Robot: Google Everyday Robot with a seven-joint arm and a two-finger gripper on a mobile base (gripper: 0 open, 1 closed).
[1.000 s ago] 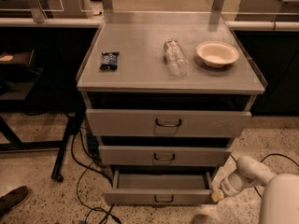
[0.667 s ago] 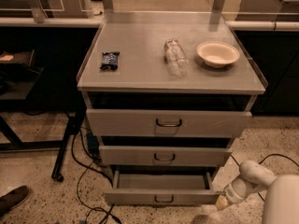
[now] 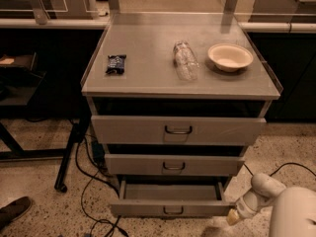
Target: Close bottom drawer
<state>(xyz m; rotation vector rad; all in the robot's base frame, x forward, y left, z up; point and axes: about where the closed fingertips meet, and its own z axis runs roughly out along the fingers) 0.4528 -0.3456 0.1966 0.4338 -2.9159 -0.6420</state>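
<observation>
The bottom drawer (image 3: pixel 170 209) of the grey metal cabinet is pulled out, showing a plain grey tray inside and a small dark wire handle (image 3: pixel 173 211) on its slim front panel. The two drawers above it stand only slightly out. My gripper (image 3: pixel 232 216) is low at the right, just beside the drawer front's right end, at the tip of my white arm (image 3: pixel 281 206). Whether it touches the panel cannot be told.
On the cabinet top lie a dark snack packet (image 3: pixel 116 63), a clear plastic bottle (image 3: pixel 185 59) on its side and a beige bowl (image 3: pixel 230 57). Black cables (image 3: pixel 94 181) and a stand leg (image 3: pixel 66 157) are on the floor at the left. A shoe (image 3: pixel 12 212) is at the lower left.
My arm and gripper have moved down and a little right, toward the right end of the bottom drawer's front. The drawer has not moved.
</observation>
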